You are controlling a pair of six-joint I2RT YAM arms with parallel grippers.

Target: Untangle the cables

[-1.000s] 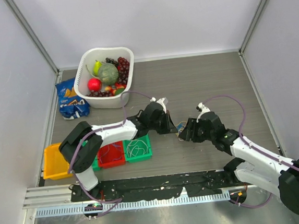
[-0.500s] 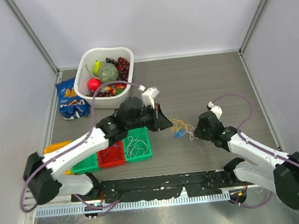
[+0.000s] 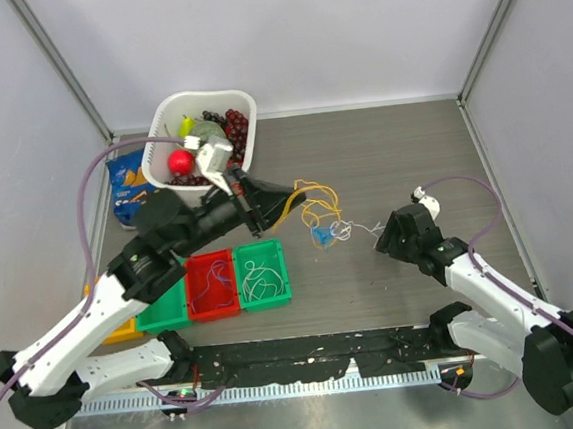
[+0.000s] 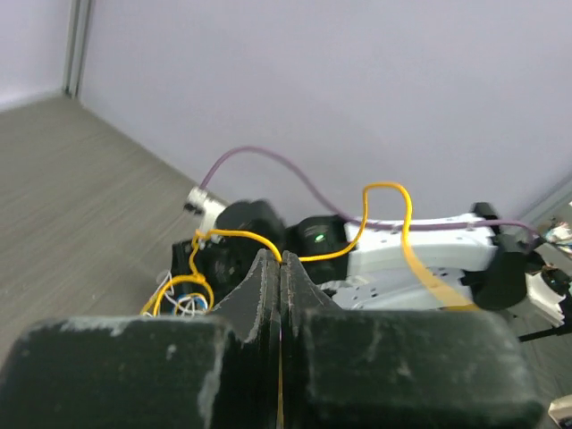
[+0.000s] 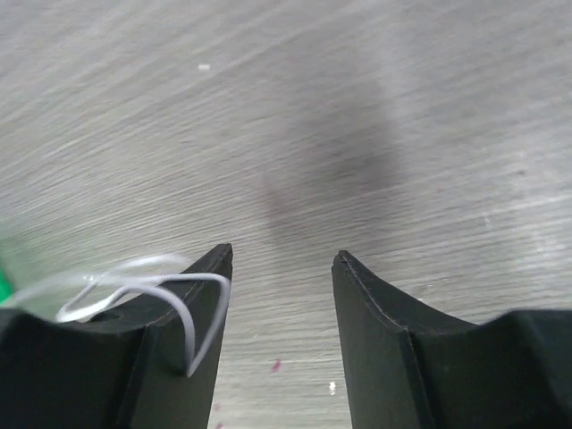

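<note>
The cables [image 3: 319, 224] are a small tangle of yellow, white and blue wires, hanging between my grippers over the table's middle. My left gripper [image 3: 283, 193] is raised and shut on a yellow cable [image 4: 332, 253], which runs out from its fingertips [image 4: 268, 268] to both sides. The rest of the tangle [image 4: 183, 299] hangs below and to the left in the left wrist view. My right gripper [image 3: 381, 238] is low by the table, just right of the tangle. It is open [image 5: 281, 259], and a white wire [image 5: 143, 284] loops over its left finger without being clamped.
A white basin [image 3: 163, 120] of fruit stands at the back left, with a blue chips bag [image 3: 129, 193] beside it. Red [image 3: 212, 281], green [image 3: 262, 282] and yellow [image 3: 111, 328] bins holding wires sit near the front left under my left arm.
My left gripper has risen and pulled back to the left with the yellow cable, stretching the tangle out. My right gripper has backed away to the right.
</note>
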